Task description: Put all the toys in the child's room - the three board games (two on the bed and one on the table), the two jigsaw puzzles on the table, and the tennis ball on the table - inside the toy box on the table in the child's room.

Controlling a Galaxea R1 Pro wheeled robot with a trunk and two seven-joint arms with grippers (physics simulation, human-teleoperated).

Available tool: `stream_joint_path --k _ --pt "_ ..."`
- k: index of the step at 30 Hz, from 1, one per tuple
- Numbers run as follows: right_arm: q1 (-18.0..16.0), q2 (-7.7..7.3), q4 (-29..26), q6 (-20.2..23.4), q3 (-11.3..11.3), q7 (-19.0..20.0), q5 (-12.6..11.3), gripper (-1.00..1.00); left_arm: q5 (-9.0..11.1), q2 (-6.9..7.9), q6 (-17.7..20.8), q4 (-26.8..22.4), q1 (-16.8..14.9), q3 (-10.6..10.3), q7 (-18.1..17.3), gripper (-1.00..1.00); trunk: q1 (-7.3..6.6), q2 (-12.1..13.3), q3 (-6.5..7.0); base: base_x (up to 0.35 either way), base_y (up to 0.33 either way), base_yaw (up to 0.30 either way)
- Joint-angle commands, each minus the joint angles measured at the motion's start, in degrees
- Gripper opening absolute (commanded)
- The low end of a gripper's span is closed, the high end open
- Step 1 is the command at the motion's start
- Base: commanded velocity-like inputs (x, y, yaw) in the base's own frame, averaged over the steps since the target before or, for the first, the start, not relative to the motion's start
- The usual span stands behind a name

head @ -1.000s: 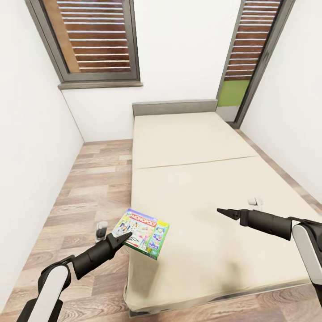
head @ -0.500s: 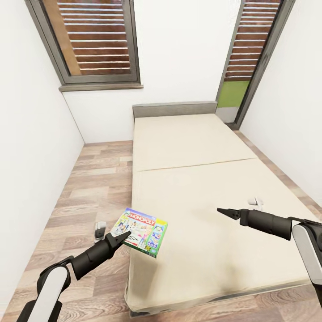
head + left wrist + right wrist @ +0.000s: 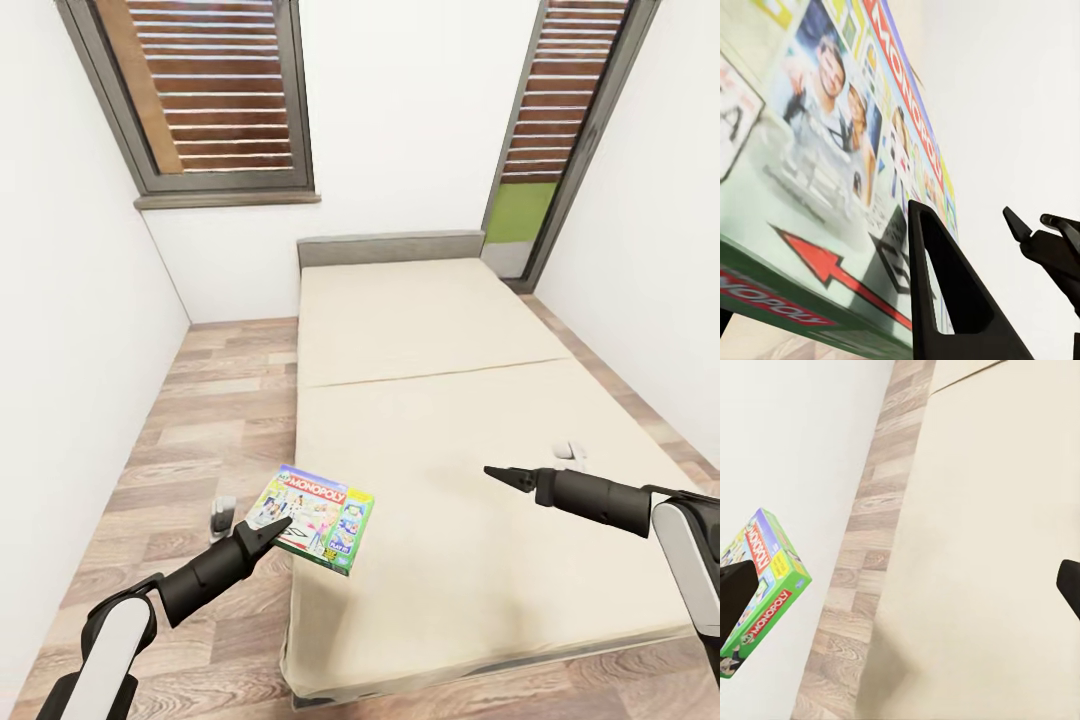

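Green board game (image 3: 316,518), near corner pincer-hidden (image 3: 282,524)

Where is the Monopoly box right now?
In the head view the Monopoly box is held in the left gripper, lifted over the near left corner of the bed, above the wood floor's edge.

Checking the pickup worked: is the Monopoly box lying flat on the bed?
No, the Monopoly box hangs tilted in the left gripper, lifted beside the bed.
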Motion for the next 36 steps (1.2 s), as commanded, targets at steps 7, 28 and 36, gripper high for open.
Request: stream_joint_path --k 7,28,36 --pt "0.0 -0.21 0.0 0.2 -0.1 0.3 0.2 1.0 -0.3 0.0 0.2 0.1 -0.1 0.1 -0.3 -1.0 -1.55 2.8 1.36 0.0 0.0 0.0" --pt "0.0 -0.81 0.0 0.2 -0.7 0.4 0.2 1.0 -1.1 0.26 -1.0 0.6 -0.1 0.0 -0.3 -1.0 -6.16 11.2 5.82 0.0 0.0 0.0" --pt "0.0 -0.52 -0.1 0.2 -0.2 0.3 0.2 1.0 -1.1 0.36 -1.1 0.6 0.0 0.0 -0.3 -1.0 -7.91 14.4 7.66 0.0 0.0 0.0"
